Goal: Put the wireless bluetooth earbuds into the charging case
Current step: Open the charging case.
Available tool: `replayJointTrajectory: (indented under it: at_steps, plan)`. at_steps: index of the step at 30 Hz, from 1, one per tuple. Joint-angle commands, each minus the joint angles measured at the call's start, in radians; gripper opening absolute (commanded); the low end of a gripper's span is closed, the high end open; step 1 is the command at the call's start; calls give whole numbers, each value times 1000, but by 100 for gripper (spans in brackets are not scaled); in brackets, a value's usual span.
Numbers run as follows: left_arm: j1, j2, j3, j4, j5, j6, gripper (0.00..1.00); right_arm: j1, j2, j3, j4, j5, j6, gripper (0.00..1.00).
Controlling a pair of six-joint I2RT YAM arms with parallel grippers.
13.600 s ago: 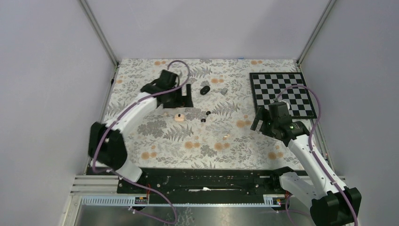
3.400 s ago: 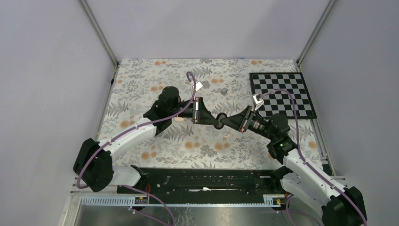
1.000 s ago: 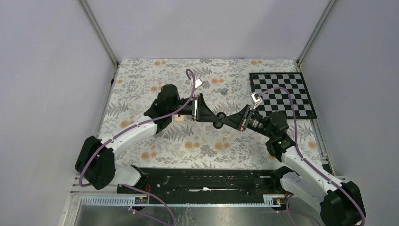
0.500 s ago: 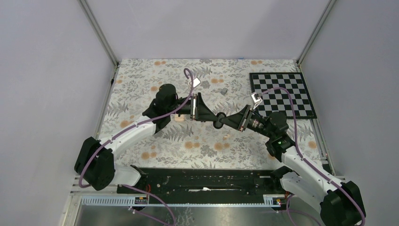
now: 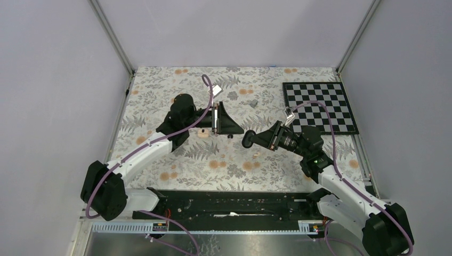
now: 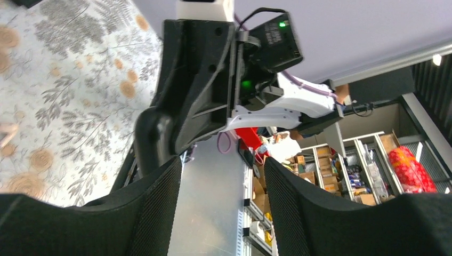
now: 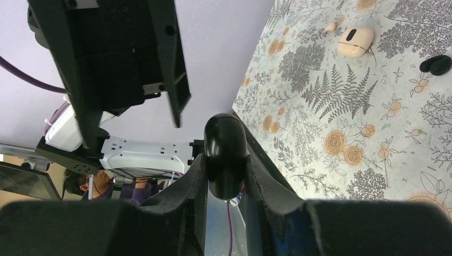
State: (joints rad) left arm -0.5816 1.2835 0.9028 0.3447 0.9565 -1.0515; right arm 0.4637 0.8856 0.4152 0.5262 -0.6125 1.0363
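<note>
right fingers [image 7: 261, 186] clenched on the charging case [image 7: 225, 138], raised off the bench [image 5: 266, 165] | left fingers [image 6: 149, 213] spread, empty, at case's 10 o'clock | one earbud [image 5: 230, 137] on bench at case's 9 o'clock, other unseen | risk: rounded pod may squirt from pinch; lid looks shut

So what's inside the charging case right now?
Its inside is hidden: only the black shell of the charging case shows, pinched in the right end effector. One earbud lies on the floral mat.
</note>
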Motion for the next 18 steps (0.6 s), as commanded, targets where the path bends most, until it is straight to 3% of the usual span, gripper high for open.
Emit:
replayJointTrajectory:
  at_steps: [1,3,6,12,14,18]
  plan:
    - [4,-2,47,-152,-76,126,63,-3,-10,19,19,2,-22,0]
    - [2,8,51,-215,-108,158,66,-3,-13,23,21,-4,-21,0]
    - [-5,26,34,-173,-84,140,73,-3,-10,26,34,-12,-15,0]
    - [-39,77,27,-61,-16,71,74,-3,15,19,89,-25,6,0]
    - [-52,99,28,-25,10,49,80,-4,21,14,105,-28,12,0]
    - [-65,114,38,-27,10,48,81,-3,25,6,111,-32,15,0]
